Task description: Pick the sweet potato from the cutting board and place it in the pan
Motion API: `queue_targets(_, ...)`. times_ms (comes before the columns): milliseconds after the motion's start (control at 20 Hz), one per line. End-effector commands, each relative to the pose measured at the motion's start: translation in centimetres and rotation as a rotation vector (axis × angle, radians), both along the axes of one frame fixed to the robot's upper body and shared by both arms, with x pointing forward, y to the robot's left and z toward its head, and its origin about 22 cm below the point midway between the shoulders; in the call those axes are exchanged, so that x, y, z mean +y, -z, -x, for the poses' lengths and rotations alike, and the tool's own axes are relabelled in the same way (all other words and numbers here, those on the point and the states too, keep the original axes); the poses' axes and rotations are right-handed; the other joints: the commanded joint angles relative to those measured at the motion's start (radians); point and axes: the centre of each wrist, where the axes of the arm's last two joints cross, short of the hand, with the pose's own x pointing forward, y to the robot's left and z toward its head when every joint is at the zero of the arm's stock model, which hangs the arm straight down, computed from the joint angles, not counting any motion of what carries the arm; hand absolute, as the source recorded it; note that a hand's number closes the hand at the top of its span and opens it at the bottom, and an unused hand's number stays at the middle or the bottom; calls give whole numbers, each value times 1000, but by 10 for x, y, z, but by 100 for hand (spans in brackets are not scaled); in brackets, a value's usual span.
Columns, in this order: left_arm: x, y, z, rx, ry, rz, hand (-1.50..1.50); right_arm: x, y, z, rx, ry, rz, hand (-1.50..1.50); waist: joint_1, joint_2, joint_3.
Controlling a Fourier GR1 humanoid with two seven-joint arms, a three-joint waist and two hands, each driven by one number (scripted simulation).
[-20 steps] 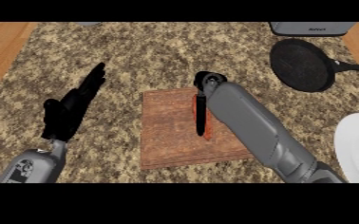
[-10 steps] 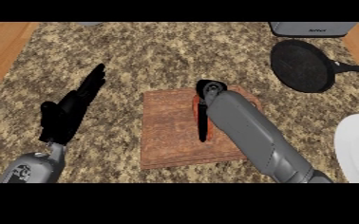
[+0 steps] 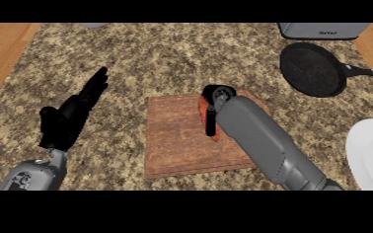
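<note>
An orange-red sweet potato [image 3: 202, 109] lies on the wooden cutting board [image 3: 175, 143] in the middle of the counter. My right hand [image 3: 211, 121] comes down onto it from above, fingers curled over it, and the grey forearm hides most of the potato and the hand. The potato still rests on the board. A black round pan [image 3: 312, 69] sits at the back right, its handle pointing right. My left hand [image 3: 69, 116] rests open at the left, fingers pointing up, away from the board.
A white plate [image 3: 363, 153] shows at the right edge. A grey appliance [image 3: 324, 29] stands behind the pan. A strip of wood floor [image 3: 15, 39] borders the granite counter at the far left.
My right wrist has shifted slightly toward me and the forearm stands steeper over the potato. The potato, the board and my left hand stay where they were.
</note>
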Motion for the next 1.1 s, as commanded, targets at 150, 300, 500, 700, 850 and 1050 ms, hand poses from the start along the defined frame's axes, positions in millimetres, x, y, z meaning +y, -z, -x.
queue_targets(150,9,1,-9,0,-9,-3,0,20,-5,18,5,-18,4,150,-5,14,5)
queue_targets(300,-12,6,14,-6,-19,-3,0,5,-28,10,-81,2,-2,150,-2,13,5)
queue_targets(500,16,10,9,33,-61,-10,0,-19,-22,48,-379,-141,-137,150,-53,-4,6)
queue_targets(700,22,13,15,44,-93,4,0,-35,-57,72,-660,-249,-276,150,-98,-27,8)
queue_targets(850,28,10,15,30,-117,-3,0,-50,-75,96,-878,-273,-323,150,-111,-26,8)
queue_targets(1050,29,4,13,29,-100,-7,0,-80,-111,122,-1164,-251,-406,150,-106,-15,9)
